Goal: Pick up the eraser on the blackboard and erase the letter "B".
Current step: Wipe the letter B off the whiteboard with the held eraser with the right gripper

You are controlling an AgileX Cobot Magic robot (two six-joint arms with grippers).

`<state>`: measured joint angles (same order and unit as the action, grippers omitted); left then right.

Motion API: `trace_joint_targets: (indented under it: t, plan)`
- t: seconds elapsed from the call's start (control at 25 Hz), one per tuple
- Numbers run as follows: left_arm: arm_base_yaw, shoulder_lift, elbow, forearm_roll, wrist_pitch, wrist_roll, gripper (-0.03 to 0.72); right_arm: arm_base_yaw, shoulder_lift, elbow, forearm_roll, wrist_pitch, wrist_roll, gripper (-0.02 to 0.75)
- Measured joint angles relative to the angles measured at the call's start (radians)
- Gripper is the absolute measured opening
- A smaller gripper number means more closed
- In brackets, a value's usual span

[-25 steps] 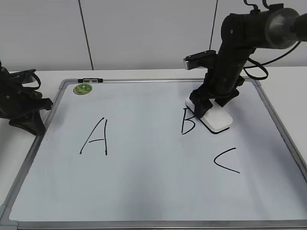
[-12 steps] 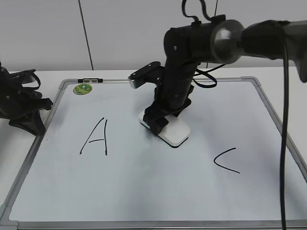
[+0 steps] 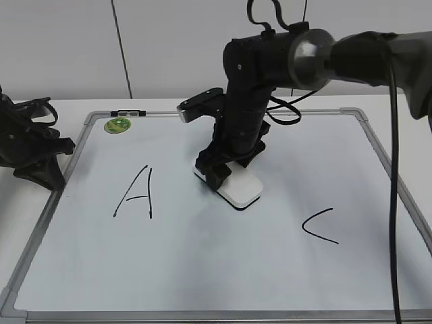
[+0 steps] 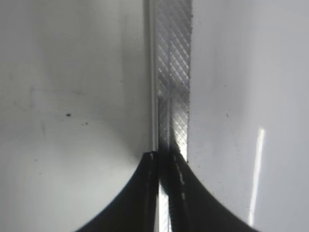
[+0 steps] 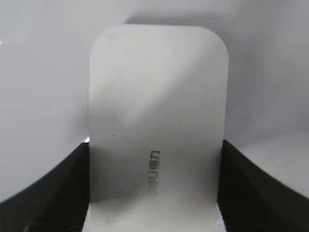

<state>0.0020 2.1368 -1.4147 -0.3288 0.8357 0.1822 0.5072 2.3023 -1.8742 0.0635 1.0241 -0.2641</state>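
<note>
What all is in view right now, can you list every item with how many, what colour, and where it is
blackboard: one, white surface with grey frame, flat on the table, filling most of the exterior view
eraser: one, white, on the board between the two letters, slightly above them
letter A: one, black marker, left part of the board
letter C: one, black marker, right part of the board
letter B: none visible on the board
round sticker: one, green, top left corner of the board
table: one, white, under the board
right gripper: one, black, shut on the eraser's sides
left gripper: one, black, at the board's left frame edge, shut
</note>
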Motion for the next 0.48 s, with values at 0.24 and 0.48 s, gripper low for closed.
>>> trace_joint_targets:
  t: [0.24, 0.48]
  plan:
    - [0.0, 0.0, 0.0, -0.009, 0.0, 0.0, 0.029, -0.126, 0.001, -0.009, -0.063, 0.009, 0.085, 0.524]
    - [0.0, 0.0, 0.0, -0.009, 0.0, 0.0, 0.032, -0.209, 0.001, -0.014, -0.214, 0.033, 0.182, 0.524]
